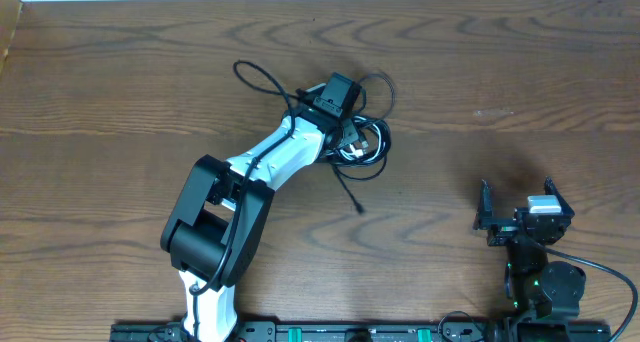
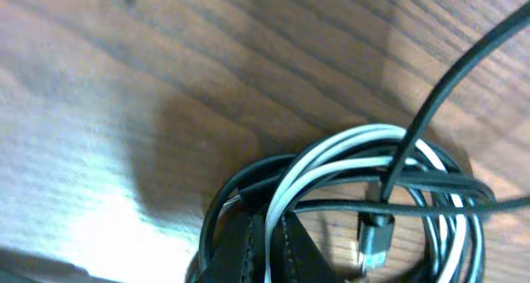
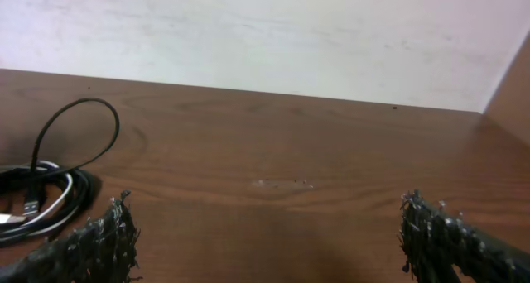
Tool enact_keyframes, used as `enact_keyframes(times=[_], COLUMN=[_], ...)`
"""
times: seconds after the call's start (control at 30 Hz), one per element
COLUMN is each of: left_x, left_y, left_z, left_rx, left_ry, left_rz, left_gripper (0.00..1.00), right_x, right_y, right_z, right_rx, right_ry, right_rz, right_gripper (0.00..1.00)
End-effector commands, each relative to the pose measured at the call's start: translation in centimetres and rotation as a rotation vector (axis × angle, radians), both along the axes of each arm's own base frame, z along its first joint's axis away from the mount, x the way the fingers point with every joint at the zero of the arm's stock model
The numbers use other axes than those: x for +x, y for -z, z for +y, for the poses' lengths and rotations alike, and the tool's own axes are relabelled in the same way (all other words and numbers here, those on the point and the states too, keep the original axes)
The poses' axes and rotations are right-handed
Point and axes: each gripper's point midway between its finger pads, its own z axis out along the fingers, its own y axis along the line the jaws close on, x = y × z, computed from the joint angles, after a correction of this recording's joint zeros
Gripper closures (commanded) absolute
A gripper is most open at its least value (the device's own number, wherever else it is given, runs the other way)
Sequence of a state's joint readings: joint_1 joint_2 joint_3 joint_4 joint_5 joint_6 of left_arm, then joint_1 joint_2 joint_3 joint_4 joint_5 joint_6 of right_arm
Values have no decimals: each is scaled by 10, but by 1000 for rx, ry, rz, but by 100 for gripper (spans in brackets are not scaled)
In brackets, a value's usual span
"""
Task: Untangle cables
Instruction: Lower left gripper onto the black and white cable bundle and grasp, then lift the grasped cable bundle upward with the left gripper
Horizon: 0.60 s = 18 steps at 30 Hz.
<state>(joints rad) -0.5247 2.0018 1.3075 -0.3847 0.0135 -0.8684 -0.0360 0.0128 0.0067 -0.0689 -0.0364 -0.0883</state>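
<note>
**Left gripper closed on the coil; cables not yet separated**

The left arm (image 1: 270, 157) reaches from the near edge of the desk (image 1: 120, 82) toward its middle, ending over the cables (image 1: 368, 147). They lie as one tight coil midway along the desk, somewhat nearer the far edge than the near one.

A loose black loop (image 1: 255, 77) strays out of the coil toward the far-right corner. A single black tail (image 1: 350, 190) trails toward the near edge.

In the left wrist view the left gripper (image 2: 267, 237) has its fingers together at the near rim of the coil. A strand of the white cable (image 2: 331, 155) appears to run between them. I judge this to be a pinch on that strand, taken low on the coil so it can be drawn clear of the rest.

The black cables (image 2: 447, 76) cross over and through the white turns, so the tangle is intact. A small plug (image 2: 374, 237) sits inside the coil and could snag if the white strand is pulled.

The right gripper (image 3: 273, 246) stands near the near-right corner, well apart from the coil. Its fingers are spread wide and hold nothing. It faces the far edge of the desk, and I judge that it is parked clear so the left arm can work.
</note>
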Motion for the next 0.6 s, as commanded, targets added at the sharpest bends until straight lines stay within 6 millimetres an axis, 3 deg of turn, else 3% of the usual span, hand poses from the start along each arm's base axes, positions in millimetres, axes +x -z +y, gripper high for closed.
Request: enact_keyframes(times=[0.0,0.27,0.37,0.43,0.5,0.57], left_x=[-1,1,4,6,6,8], left_y=[-19,-86,-113,-117,-115,-112], left_z=[-9,-11,-7,-2,-2,0], left_rx=[-141,-318,-311,-231,-185,-67], left_ry=[-165,-369,-310,-206,-123,66], left_rz=[30,-27,-111,-169,-187,-234], left_gripper=[92,92,58,36,33,33], right_x=[0,0,0,0,0,0], right_y=[0,0,0,0,0,0], right_z=[-1,-1,-1,-1,-1,-1], right_rx=[-10,-10,-10,-10,-10,-10], right_ry=[4,4,4,4,4,4], right_rz=[-1,-1,-1,-1,-1,-1], right_gripper=[1,1,1,1,1,1])
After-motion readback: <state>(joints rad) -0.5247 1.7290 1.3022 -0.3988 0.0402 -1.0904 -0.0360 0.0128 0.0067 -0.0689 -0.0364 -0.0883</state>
